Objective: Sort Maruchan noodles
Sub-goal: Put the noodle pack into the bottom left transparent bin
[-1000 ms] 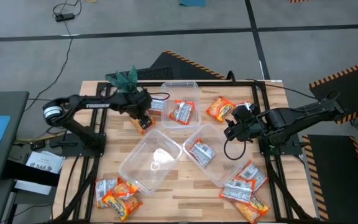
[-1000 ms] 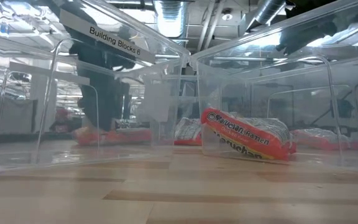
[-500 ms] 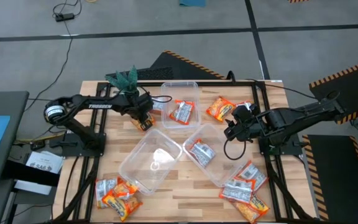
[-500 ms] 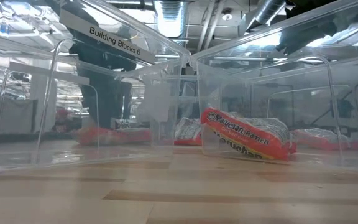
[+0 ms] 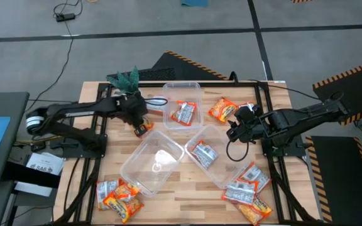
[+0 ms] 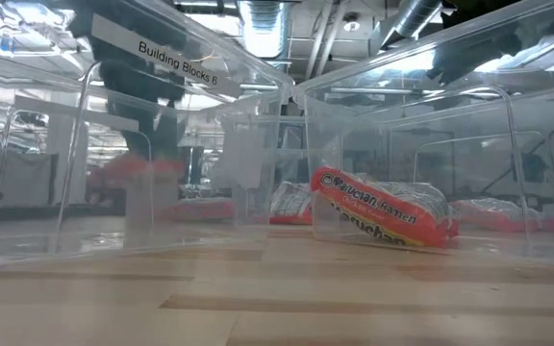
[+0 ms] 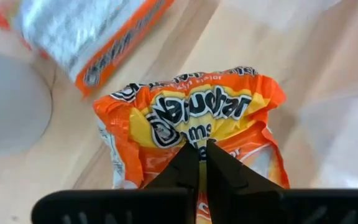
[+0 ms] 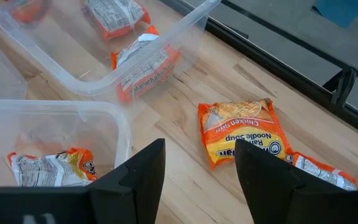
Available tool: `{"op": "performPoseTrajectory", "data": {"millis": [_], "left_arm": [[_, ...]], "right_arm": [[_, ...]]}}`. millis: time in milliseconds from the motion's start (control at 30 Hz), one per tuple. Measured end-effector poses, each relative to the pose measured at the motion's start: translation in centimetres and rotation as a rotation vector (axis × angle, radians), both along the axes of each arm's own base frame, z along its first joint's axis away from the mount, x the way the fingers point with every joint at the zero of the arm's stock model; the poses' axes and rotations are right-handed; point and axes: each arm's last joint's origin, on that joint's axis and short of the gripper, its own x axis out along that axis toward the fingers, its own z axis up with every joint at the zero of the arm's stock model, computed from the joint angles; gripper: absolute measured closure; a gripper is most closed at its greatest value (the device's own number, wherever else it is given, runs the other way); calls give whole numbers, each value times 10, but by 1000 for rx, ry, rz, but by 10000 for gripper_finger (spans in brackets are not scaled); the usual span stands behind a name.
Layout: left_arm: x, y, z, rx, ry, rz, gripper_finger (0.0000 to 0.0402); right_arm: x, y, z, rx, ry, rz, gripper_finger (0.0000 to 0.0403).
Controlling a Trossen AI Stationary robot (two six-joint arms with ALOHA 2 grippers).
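Glossy crinkly plastic noodle pkts; clear smooth plastic tubs; pale wood-grain table

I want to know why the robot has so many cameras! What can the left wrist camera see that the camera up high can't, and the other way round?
Only the left wrist view shows the left gripper pinched shut on the crinkly edge of an orange noodle packet, with its printed lettering. Only the high view shows the whole table, three clear tubs, the potted plant, and the right gripper, open and waiting by another orange packet. Both show the held packet and a silvery packet beside it.
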Motion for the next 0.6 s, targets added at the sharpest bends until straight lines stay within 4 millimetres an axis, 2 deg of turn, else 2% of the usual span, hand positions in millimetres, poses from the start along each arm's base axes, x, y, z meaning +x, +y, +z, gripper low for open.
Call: {"op": "performPoseTrajectory", "data": {"millis": [133, 400, 500, 600], "left_arm": [[-12, -12, 25, 69, -109, -7, 401], [-34, -34, 96, 330, -421, -33, 401], [-34, -49, 109, 300, -579, -142, 401], [-27, -70, 109, 232, -618, -264, 401]], "right_arm": [[0, 0, 0, 0, -1, 0, 189], [0, 0, 0, 2, -6, -1, 189], [1, 0, 0, 3, -10, -1, 189], [1, 0, 1, 3, -12, -1, 189]]}}
